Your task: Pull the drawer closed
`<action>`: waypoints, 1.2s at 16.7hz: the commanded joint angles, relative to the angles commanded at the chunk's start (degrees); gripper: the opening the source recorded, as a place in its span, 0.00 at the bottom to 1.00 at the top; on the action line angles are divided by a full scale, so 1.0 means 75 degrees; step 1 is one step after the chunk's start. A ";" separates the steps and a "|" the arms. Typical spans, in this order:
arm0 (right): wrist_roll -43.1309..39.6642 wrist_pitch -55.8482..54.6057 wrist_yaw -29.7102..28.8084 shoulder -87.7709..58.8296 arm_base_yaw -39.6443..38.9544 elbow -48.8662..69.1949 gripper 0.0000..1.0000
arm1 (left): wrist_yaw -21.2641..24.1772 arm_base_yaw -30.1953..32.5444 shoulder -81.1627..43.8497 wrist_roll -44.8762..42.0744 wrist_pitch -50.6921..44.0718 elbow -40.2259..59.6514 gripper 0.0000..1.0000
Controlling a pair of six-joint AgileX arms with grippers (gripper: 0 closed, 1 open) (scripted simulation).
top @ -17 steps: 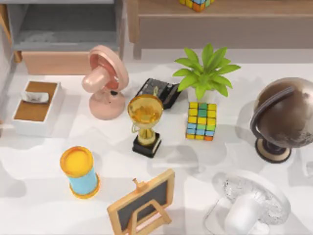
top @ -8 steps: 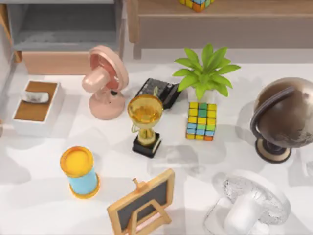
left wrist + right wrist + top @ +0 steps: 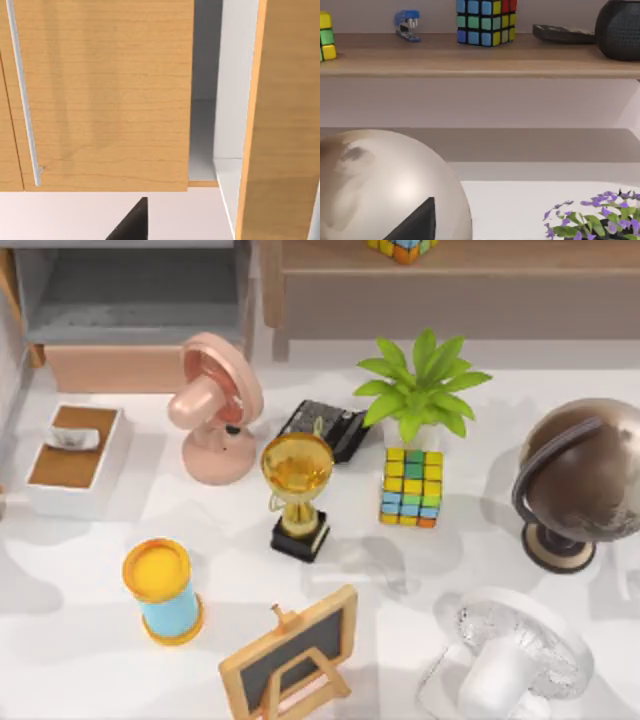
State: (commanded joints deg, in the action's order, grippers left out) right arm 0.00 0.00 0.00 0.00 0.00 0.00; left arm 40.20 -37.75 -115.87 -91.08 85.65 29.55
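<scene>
Bright, even light casts soft blotchy shadows across the white table; a highlight glints on the globe.

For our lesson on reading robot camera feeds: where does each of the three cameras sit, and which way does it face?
Top view: above the table, looking down on the open drawer and pink fan; no arm seen.
Left wrist view: faces wooden cabinet panels; dark gripper tip.
Right wrist view: faces the shelf over the globe; dark gripper tip.
Shared: globe, top and right wrist.

No text, label, brand, number or sign can be read on anything here. The small chalkboard on the bench is blank, and the trophy base carries no legible plate.
</scene>
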 joint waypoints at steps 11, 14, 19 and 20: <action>0.0000 0.0000 0.0000 0.0000 0.0000 0.0000 1.00 | 0.0000 0.0000 0.0000 0.0000 0.0000 0.0000 0.00; 0.0000 0.0000 0.0000 0.0000 0.0000 0.0000 1.00 | 0.0000 0.0000 0.0000 0.0000 0.0000 0.0000 0.00; 0.0000 0.0000 0.0000 0.0000 0.0000 0.0000 1.00 | -0.0039 0.0018 -0.0081 0.0026 -0.0131 0.0065 0.00; 0.0000 0.0000 0.0000 0.0000 0.0000 0.0000 1.00 | -0.0096 0.0040 -0.0082 0.0021 -0.0211 0.0168 0.00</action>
State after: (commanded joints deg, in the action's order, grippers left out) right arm 0.00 0.00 0.00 0.00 0.00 0.00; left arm 39.48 -37.45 -116.48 -90.92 84.07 30.81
